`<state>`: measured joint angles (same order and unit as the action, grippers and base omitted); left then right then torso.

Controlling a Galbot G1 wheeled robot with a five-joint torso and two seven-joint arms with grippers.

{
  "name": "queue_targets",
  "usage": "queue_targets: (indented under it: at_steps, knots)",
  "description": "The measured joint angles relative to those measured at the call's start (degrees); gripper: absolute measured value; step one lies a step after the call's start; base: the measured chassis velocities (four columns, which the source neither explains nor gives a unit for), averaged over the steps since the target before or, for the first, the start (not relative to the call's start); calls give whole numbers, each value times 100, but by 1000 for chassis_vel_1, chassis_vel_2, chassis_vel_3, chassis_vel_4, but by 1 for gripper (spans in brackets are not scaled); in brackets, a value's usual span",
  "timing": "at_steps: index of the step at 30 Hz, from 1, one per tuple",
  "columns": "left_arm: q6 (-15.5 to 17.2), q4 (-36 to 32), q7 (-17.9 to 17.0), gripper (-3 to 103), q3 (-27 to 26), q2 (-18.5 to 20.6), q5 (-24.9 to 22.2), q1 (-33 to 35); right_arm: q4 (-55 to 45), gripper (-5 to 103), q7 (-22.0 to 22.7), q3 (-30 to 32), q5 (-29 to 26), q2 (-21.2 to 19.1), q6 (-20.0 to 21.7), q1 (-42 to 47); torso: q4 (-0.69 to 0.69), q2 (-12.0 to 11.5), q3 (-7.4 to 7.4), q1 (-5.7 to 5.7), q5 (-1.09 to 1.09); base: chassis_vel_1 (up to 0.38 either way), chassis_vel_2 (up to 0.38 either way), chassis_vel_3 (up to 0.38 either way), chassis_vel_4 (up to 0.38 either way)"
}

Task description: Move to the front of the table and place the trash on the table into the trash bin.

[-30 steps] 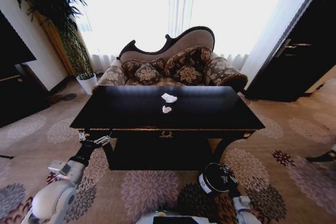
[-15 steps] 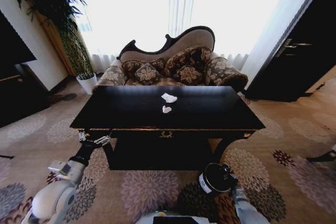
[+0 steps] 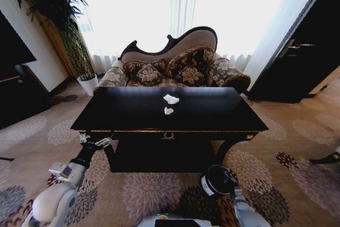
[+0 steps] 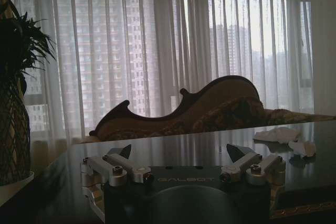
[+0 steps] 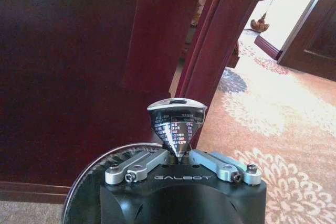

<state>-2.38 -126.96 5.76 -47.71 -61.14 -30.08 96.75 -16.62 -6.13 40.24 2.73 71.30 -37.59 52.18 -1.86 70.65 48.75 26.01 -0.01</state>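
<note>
Over the trash bin [image 3: 216, 181] beside the surface's [image 3: 133, 112] front edge, right gripper [image 5: 178, 157] jaws pinch a crushed can [image 5: 177, 124]; releasing off-centre could drop it onto carpet. Left gripper [image 4: 181, 162] jaws spread.

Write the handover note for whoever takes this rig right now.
Left gripper: jaws open, empty, at the table's front left corner.
Right gripper: jaws shut on a crushed can over the trash bin, low on the carpet before the table's right side.
Trash: two white paper wads on the middle of the tabletop.
Done: robot is at the table's front, can is in hand.
Left: both wads must go into the bin.
</note>
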Motion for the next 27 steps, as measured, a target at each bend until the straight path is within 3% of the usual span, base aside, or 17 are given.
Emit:
queue_targets:
  at_steps: [5, 9, 11, 18, 21, 27]
  knots:
    - [0, 0, 0, 100, 0, 0, 0, 0, 0, -1, -13, 1, -36, -2, 73, 4, 0, 0, 0, 0, -1, 0, 0, 0, 0]
    - [0, 0, 0, 100, 0, 0, 0, 0, -15, 20, -20, 1, -86, 12, 112, 23, -1, 0, 0, 0, -1, 0, 0, 0, 0]
    - [0, 0, 0, 100, 0, 0, 0, 0, -27, 20, -14, 1, -86, 24, 113, 23, -1, 0, 0, 0, -1, 0, 0, 0, 0]
    - [1, 0, 0, 100, 0, 0, 0, 0, -45, 52, 14, 14, -115, 46, 123, 14, 0, 0, 0, 0, 0, 0, 0, 0, 0]
    - [0, 0, 0, 100, 0, 0, 0, 0, -54, 57, 14, 14, -117, 46, 124, 14, -1, 0, 0, 0, -1, 0, 0, 0, 0]
    - [1, 0, 0, 100, 0, 0, 0, 0, -101, 84, 10, 14, -121, 62, 117, 56, -1, 0, 0, 0, -1, 0, 0, 0, 0]
